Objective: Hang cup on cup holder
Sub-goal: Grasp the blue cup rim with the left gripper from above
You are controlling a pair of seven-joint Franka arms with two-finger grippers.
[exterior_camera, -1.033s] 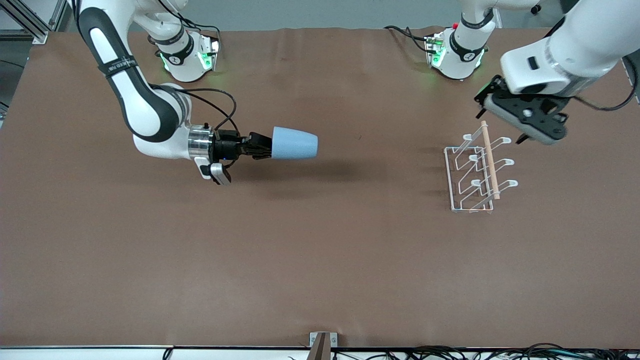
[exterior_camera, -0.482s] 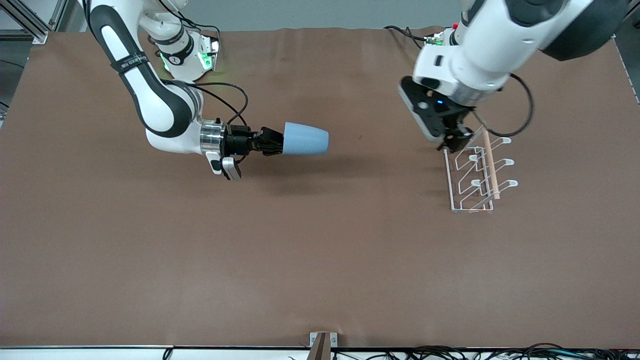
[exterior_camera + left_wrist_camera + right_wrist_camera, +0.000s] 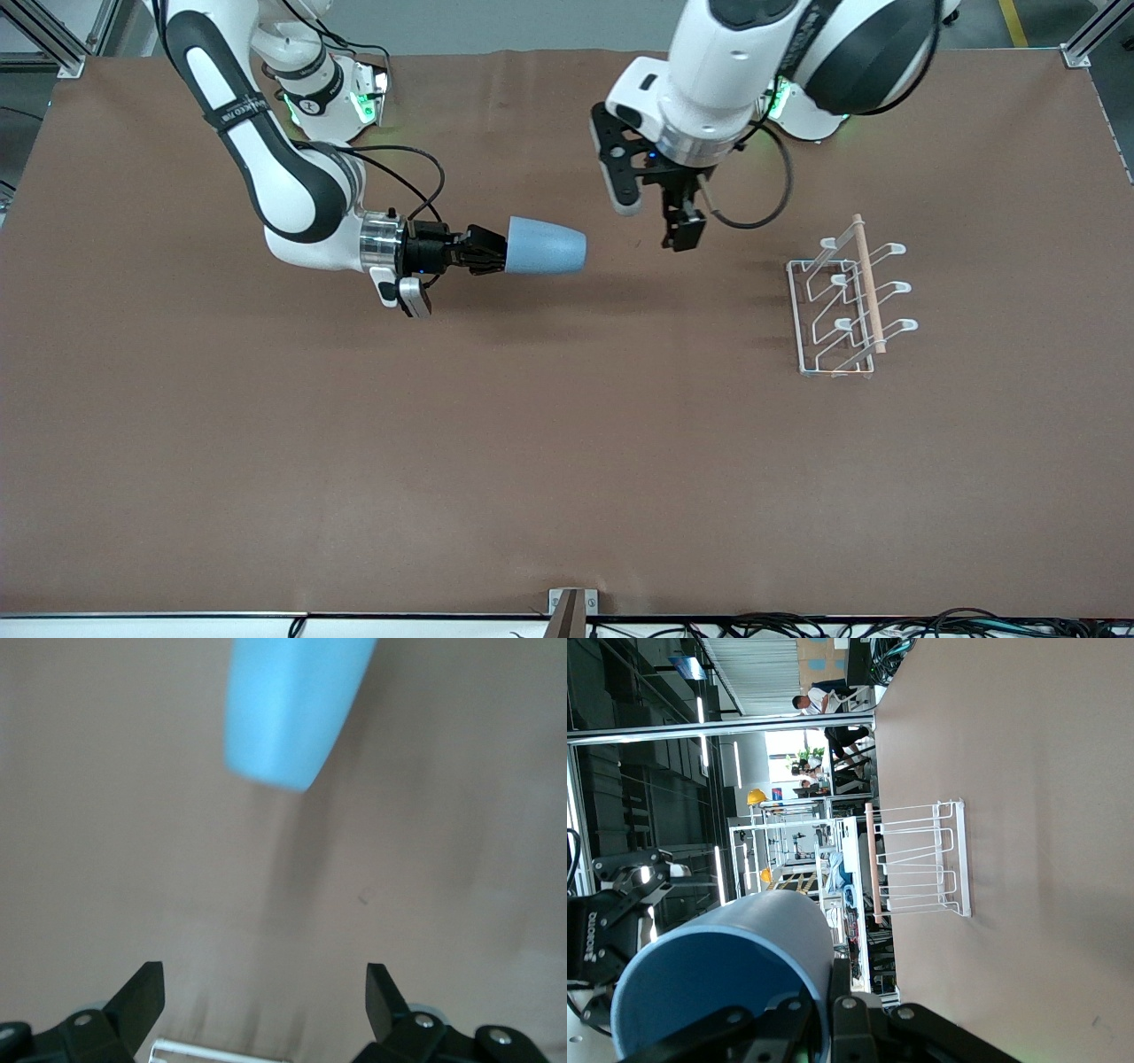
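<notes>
The light-blue cup (image 3: pixel 547 245) lies on its side in the air over the table's middle, and my right gripper (image 3: pixel 485 251) is shut on its rim. In the right wrist view one finger sits inside the cup (image 3: pixel 726 983) and one outside, at the right gripper (image 3: pixel 826 1014). My left gripper (image 3: pixel 679 227) hangs open over the table between the cup and the cup holder (image 3: pixel 837 306), empty. From the left wrist the cup's (image 3: pixel 292 709) base shows ahead of the open left gripper (image 3: pixel 263 992). The white wire cup holder (image 3: pixel 921 859) with its wooden rod stands toward the left arm's end.
A brown mat (image 3: pixel 567 461) covers the whole table. Both arm bases (image 3: pixel 332 97) with green lights stand along the edge farthest from the front camera. A small metal bracket (image 3: pixel 571 607) and cables sit at the nearest edge.
My left arm has swung from over the cup holder to over the table's middle, close to the cup. My right gripper has carried the cup a little toward the left arm's end.
</notes>
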